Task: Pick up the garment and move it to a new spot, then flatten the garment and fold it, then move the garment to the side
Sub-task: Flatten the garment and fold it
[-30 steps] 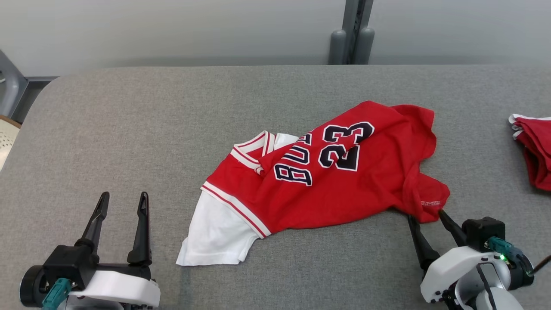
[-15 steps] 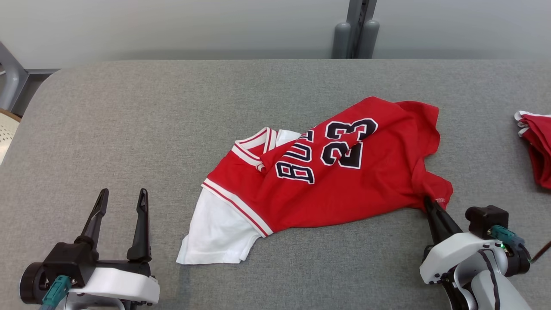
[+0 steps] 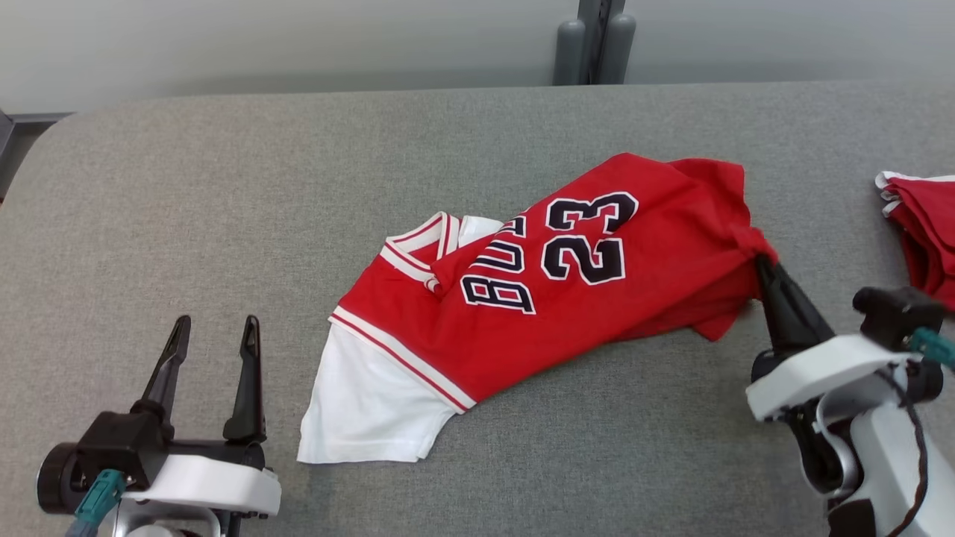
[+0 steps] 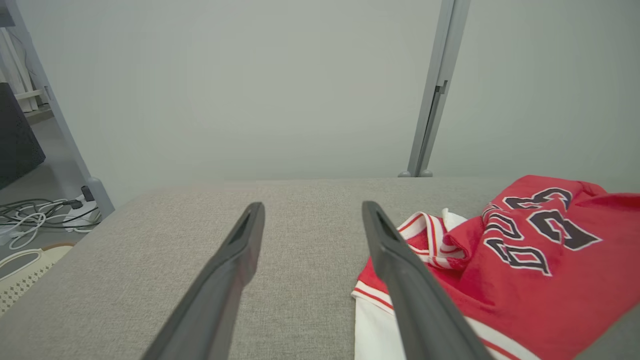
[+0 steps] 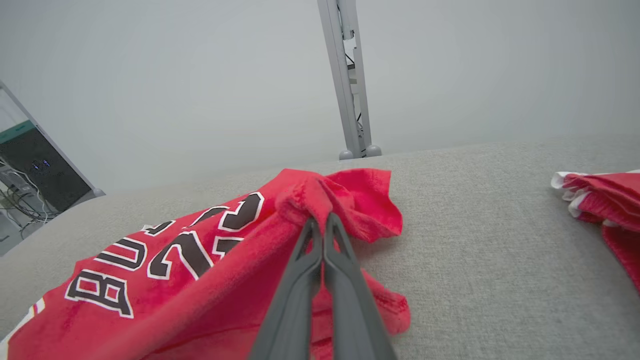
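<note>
The garment (image 3: 567, 298) is a red jersey with white sleeves, white trim and the number 23, lying crumpled at the middle of the grey table (image 3: 224, 186). My right gripper (image 3: 762, 261) is shut on its red hem at the right end, and that corner is lifted off the table. In the right wrist view the closed fingers (image 5: 320, 235) pinch a bunched fold of the garment (image 5: 200, 280). My left gripper (image 3: 213, 332) stands open at the lower left, apart from the white sleeve. The left wrist view shows the garment (image 4: 525, 265) to the right of the left gripper (image 4: 310, 212).
A second red and white folded cloth (image 3: 921, 239) lies at the table's right edge, also seen as the cloth (image 5: 605, 205) in the right wrist view. A grey post (image 3: 593, 41) stands behind the table. Bare table stretches left of and behind the jersey.
My right gripper closed on the jersey's right hem and has risen and moved away from me, pulling that corner up. The left arm has not moved. The camera shifted slightly.
</note>
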Motion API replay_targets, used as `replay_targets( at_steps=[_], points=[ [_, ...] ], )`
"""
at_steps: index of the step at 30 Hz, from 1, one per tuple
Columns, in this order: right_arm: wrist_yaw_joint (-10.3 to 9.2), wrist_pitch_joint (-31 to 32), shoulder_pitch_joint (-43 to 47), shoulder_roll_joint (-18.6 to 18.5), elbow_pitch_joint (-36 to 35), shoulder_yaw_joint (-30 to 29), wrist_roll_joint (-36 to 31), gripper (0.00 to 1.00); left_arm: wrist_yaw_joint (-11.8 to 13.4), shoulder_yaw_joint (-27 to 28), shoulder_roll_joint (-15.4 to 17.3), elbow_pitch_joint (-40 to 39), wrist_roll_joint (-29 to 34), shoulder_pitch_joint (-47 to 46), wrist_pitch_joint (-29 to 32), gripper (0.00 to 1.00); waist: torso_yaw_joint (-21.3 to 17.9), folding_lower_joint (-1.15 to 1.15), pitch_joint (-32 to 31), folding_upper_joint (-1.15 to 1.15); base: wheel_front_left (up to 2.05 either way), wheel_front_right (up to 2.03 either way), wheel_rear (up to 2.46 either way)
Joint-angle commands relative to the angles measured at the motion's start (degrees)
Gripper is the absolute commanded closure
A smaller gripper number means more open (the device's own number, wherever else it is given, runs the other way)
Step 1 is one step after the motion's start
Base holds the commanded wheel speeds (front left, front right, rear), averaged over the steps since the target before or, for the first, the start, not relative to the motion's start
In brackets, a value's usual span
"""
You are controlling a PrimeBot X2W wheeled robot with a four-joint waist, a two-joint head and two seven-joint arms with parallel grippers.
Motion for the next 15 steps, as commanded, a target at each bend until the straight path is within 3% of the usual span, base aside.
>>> replay_targets(
  at_steps=[1, 6, 15],
  points=[
    [0.0, 0.5, -0.9, -0.7, -0.3, -0.2, 0.1, 1.0, -0.3, 0.0, 0.1, -0.1, 0.4, -1.2, -0.4, 0.0, 0.2, 0.0, 0.5, 0.0, 0.0, 0.0, 0.0],
    [0.0, 3.0, -5.4, -2.0, -0.2, -0.5, 2.1, 1.0, -1.2, -0.8, -0.7, 0.5, 0.8, -3.3, -0.5, 0.0, 1.8, 0.0, 2.6, 0.0, 0.0, 0.0, 0.0],
    [0.0, 4.1, -14.1, -4.0, 9.3, 0.7, 3.9, 1.0, -4.1, -1.9, -2.9, 3.6, 1.3, -7.7, -0.7, 0.0, 5.8, 0.0, 6.4, 0.0, 0.0, 0.0, 0.0]
  ],
)
